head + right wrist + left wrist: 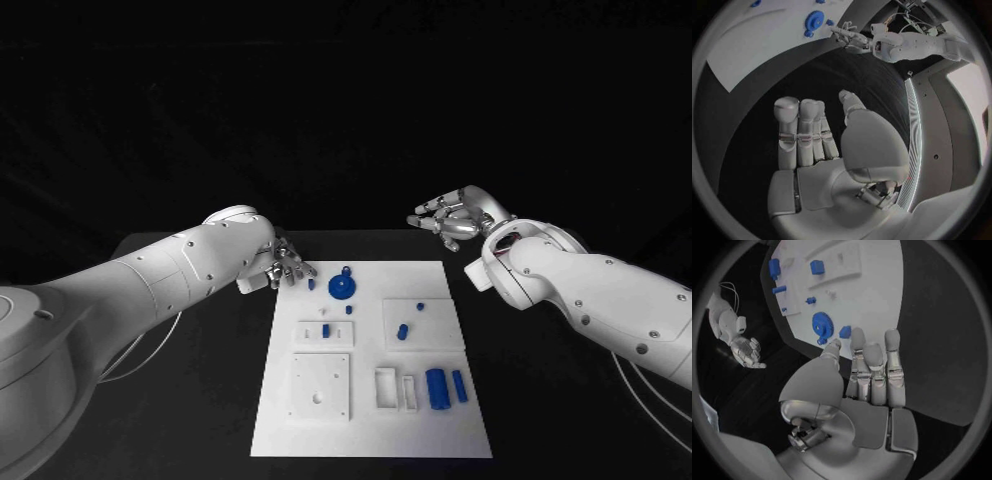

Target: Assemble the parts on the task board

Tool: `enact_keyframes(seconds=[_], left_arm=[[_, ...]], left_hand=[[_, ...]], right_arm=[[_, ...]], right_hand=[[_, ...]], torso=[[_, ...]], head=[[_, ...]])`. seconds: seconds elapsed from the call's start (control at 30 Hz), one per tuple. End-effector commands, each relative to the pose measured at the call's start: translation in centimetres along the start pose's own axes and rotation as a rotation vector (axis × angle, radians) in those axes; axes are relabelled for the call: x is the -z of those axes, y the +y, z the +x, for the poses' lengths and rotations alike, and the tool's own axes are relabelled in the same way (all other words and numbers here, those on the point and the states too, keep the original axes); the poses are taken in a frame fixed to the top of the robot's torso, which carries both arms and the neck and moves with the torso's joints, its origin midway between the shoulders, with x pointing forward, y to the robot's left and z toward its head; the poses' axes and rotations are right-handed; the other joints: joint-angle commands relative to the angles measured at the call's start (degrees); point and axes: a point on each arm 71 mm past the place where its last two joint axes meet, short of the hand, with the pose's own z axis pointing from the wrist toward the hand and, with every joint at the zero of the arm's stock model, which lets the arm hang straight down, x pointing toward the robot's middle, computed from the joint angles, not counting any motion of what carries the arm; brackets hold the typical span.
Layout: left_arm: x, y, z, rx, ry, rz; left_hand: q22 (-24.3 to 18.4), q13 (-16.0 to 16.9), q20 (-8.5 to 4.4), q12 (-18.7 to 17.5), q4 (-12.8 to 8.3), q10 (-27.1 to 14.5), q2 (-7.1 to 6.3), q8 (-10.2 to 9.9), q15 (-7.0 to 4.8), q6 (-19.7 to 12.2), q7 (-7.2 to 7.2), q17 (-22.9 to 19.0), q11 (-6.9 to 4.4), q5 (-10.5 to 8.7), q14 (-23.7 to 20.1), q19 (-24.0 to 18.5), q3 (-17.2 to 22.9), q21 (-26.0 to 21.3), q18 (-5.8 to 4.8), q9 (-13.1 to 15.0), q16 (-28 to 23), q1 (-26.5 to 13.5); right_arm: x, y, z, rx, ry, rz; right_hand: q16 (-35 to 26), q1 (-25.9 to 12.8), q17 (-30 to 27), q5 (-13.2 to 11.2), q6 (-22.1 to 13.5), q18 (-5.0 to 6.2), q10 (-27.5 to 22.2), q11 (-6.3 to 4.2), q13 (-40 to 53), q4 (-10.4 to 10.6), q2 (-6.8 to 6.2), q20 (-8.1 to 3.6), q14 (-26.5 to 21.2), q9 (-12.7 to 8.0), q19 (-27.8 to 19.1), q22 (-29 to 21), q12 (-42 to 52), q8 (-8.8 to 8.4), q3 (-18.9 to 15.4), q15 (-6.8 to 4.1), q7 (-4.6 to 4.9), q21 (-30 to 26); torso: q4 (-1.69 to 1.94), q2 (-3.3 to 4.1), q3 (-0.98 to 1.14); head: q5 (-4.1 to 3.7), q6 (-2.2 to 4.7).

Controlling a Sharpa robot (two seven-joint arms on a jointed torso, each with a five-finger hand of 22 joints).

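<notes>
Behind left robot hand [283,266]: board corner hidden

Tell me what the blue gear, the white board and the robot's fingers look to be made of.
The blue gear looks like matte moulded or printed plastic: even colour, no glare. The white board seems a flat, rigid matte plate, probably plastic; the pictures can't settle it. The fingers of the left hand look metallic, with a satin silver sheen and soft highlights, possibly coated plastic.

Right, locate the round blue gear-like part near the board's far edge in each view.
Head view: round blue gear-like part near the white task board's far edge.
Left wrist view: gear beyond the left hand.
Right wrist view: gear at the circle's rim.
Shared landmark: the small blue piece beside it.
</notes>
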Motion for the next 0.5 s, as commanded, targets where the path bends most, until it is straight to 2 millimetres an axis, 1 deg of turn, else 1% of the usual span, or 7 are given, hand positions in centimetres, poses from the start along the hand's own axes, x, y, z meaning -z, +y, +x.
enact_keyframes(seconds=[0.03, 0.17, 0.27, 0.3, 0.37, 0.43, 0.5], left_arm=[[-0.08, -0.32, 0.11, -0.027, -0.012, 0.025], [-0.14, -0.25, 0.24, -0.022, -0.006, 0.028], [-0.16, -0.24, 0.28, -0.016, -0.005, 0.03], [-0.16, -0.25, 0.29, -0.013, -0.006, 0.031], [-0.16, -0.28, 0.31, -0.006, -0.007, 0.034], [-0.16, -0.31, 0.34, 0.003, -0.005, 0.037], [-0.15, -0.35, 0.39, 0.009, -0.002, 0.04]], left_hand=[[1.12, 0.01, 0.03, 0.16, 0.28, -0.62, -0.58, -0.52, 0.11, -0.32, -0.06, -0.15, 0.04, 0.37, -0.45, -0.52, -0.03, 0.19, -0.44, 0.05, 0.13, -0.17], [1.11, -0.02, 0.06, 0.17, 0.38, -0.72, -0.59, -0.88, 0.14, -0.28, 0.02, -0.25, 0.09, 0.32, -0.48, -0.6, -0.04, 0.19, -0.44, -0.08, 0.12, -0.24], [1.08, -0.1, 0.1, 0.2, 0.62, -0.82, -0.63, -1.8, 0.21, -0.12, 0.16, -0.5, 0.14, 0.27, -0.48, -0.68, -0.01, 0.17, -0.44, -0.6, 0.15, -0.28], [1.09, -0.11, 0.11, 0.2, 0.69, -0.84, -0.68, -1.81, 0.21, -0.08, 0.16, -0.53, 0.15, 0.16, -0.52, -0.67, -0.07, 0.18, -0.44, -0.6, 0.12, -0.39], [1.1, -0.12, 0.11, 0.22, 0.93, -0.79, -0.74, -1.85, 0.2, 0.01, 0.16, -0.57, 0.15, -0.39, -0.5, -0.64, -0.13, 0.2, -0.44, -0.62, 0.15, -0.61], [1.1, -0.13, 0.1, 0.22, 1.13, -0.79, -0.81, -1.86, 0.21, 0.07, 0.18, -0.6, 0.16, -0.7, -0.49, -0.64, -0.19, 0.19, -0.44, -0.63, 0.16, -0.81], [1.1, -0.14, 0.11, 0.21, 1.24, -0.78, -0.9, -1.9, 0.21, 0.03, 0.21, -0.62, 0.18, -0.81, -0.5, -0.63, -0.23, 0.19, -0.44, -0.63, 0.15, -0.92]], right_arm=[[0.0, 0.15, -0.01, 0.0, -0.004, -0.005], [-0.02, 0.15, 0.0, 0.0, -0.004, -0.005], [-0.04, 0.16, 0.04, 0.0, -0.004, -0.005], [-0.05, 0.16, 0.05, 0.0, -0.004, -0.005], [-0.07, 0.16, 0.07, 0.0, -0.004, -0.005], [-0.08, 0.15, 0.07, 0.0, -0.004, -0.005], [-0.1, 0.13, 0.07, 0.001, -0.005, -0.005]], right_hand=[[-0.3, 0.03, -0.09, 0.37, -0.39, 0.64, 0.15, 0.01, -0.05, 0.11, -0.36, -0.04, -0.12, -0.06, 0.3, 4.56, -0.33, -0.28, 0.35, -0.15, 0.0, -0.31], [-0.3, 0.03, -0.09, 0.37, -0.39, 0.64, 0.15, 0.01, -0.05, 0.11, -0.36, -0.04, -0.12, -0.06, 0.3, 4.56, -0.33, -0.28, 0.35, -0.15, 0.0, -0.31], [-0.3, 0.03, -0.09, 0.37, -0.39, 0.64, 0.15, 0.01, -0.05, 0.11, -0.36, -0.04, -0.12, -0.06, 0.3, 4.56, -0.33, -0.28, 0.35, -0.15, 0.0, -0.31], [-0.27, 0.1, -0.1, 0.46, -0.46, 0.65, 0.17, 0.02, -0.15, 0.41, -0.44, -0.02, -0.09, -0.05, 0.37, 4.58, -0.27, -0.26, 0.32, -0.14, 0.0, -0.35], [-0.27, 0.1, -0.1, 0.46, -0.46, 0.65, 0.17, 0.02, -0.15, 0.41, -0.44, -0.02, -0.09, -0.05, 0.37, 4.58, -0.27, -0.26, 0.32, -0.14, 0.0, -0.35], [-0.27, 0.1, -0.1, 0.46, -0.46, 0.65, 0.17, 0.02, -0.15, 0.41, -0.44, -0.02, -0.09, -0.05, 0.37, 4.58, -0.27, -0.26, 0.32, -0.14, 0.0, -0.35], [-0.27, 0.1, -0.1, 0.46, -0.46, 0.65, 0.17, 0.02, -0.15, 0.41, -0.44, -0.02, -0.09, -0.05, 0.37, 4.58, -0.27, -0.26, 0.32, -0.14, 0.0, -0.35]], torso=[[-0.03, 0.11, -0.02], [0.05, 0.03, -0.02], [0.07, 0.02, -0.02], [0.05, 0.02, -0.04], [0.02, 0.02, -0.05], [0.0, 0.05, -0.07], [-0.01, 0.05, -0.05]], head=[[0.0, -0.17], [0.04, -0.21], [0.01, -0.27], [0.04, -0.26], [0.14, -0.34], [0.14, -0.27], [0.12, -0.24]])
